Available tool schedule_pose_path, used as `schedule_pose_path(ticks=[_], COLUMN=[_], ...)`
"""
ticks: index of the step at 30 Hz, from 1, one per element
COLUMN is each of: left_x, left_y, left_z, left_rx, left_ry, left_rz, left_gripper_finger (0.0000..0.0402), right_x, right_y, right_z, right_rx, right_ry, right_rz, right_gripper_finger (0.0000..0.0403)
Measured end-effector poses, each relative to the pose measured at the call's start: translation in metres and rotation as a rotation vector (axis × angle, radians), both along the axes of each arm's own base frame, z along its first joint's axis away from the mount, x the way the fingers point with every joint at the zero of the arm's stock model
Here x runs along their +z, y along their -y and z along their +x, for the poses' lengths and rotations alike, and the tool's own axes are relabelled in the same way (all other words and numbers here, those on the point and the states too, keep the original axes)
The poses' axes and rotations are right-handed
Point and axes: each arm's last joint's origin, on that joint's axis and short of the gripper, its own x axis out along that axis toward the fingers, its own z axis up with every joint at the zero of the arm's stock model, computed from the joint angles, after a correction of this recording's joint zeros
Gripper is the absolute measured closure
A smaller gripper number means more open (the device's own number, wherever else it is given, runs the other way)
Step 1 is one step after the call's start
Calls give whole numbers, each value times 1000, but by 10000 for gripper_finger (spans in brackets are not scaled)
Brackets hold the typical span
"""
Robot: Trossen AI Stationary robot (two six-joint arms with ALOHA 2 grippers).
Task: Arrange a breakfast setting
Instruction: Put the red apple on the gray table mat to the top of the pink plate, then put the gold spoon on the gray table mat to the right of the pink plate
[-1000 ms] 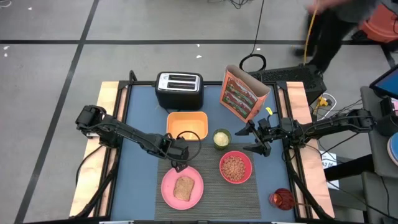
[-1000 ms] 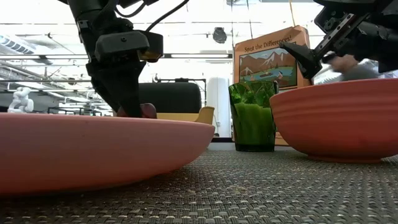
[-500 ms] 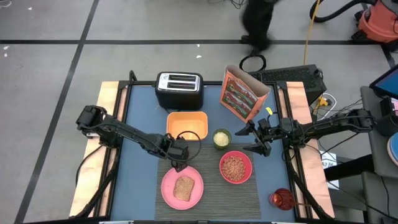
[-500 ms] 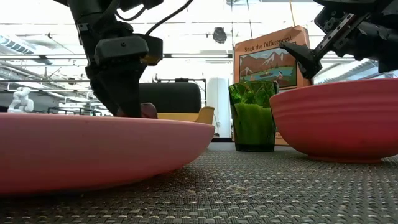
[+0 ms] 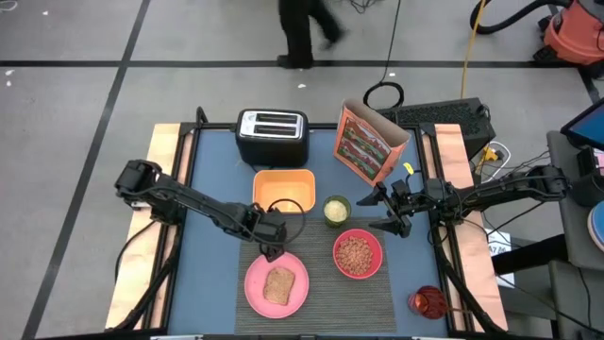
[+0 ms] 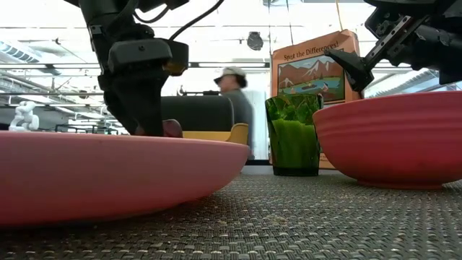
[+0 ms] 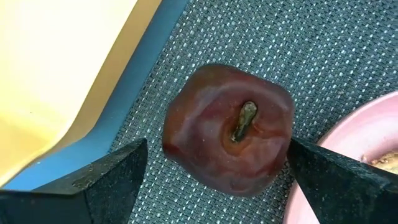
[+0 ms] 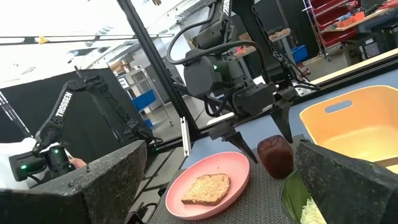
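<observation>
Fruit (image 7: 228,145) set down on mat (image 5: 330,283) between yellow tray (image 5: 283,187) and plate (image 5: 276,284), stem up. Left pincer (image 7: 211,180) spread wide astride it, gripping nothing; right pincer (image 5: 385,210) likewise wide, empty, above bowl (image 5: 358,253). Placing step judged finished; next move called for lifting left pincer straight clear without nudging fruit.

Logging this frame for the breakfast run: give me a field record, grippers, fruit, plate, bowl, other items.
left gripper: open, straddling the fruit, fingers clear of it
right gripper: open, waiting above the table by the cereal box
fruit: stem up on the placemat, between yellow tray and plate
plate: holds the toast
bowl: filled with cereal
other: green cup, toaster
</observation>
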Motion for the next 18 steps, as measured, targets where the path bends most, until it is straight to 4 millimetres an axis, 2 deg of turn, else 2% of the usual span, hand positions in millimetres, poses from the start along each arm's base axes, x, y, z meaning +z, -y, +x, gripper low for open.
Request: schedule_pose_path(ticks=[10,18], left_x=[24,42], left_y=[-2,-4], left_z=[-8,-13], left_rx=[-10,-13], left_ry=[64,139], left_rz=[-18,-35], left_gripper_finger=[14,14], right_x=[0,5], right_y=[0,-5], right_z=[0,-3], right_rx=[15,217], right_ry=[-13,-20], right_rz=[48,158], right_gripper_finger=[3,13])
